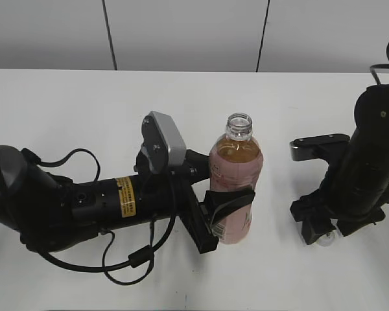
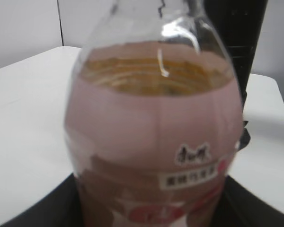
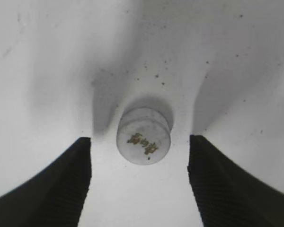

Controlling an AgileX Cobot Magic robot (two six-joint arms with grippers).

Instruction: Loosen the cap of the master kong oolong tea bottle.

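Uncapped master kong oolong tea bottle (image 1: 235,184) stands upright at counter (image 1: 84,110) centre, pinched at its label by the left gripper (image 1: 228,208) from 9 o'clock; cap (image 3: 143,135) lies on the counter at 3 o'clock, untouched between the spread fingers (image 3: 52,189) of the right gripper (image 3: 139,182).

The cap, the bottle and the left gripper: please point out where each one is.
cap (image 3: 143,135), right wrist view, its printed top.
bottle (image 1: 235,170), exterior view, its pink label.
left gripper (image 1: 228,202), exterior view, finger across the label.
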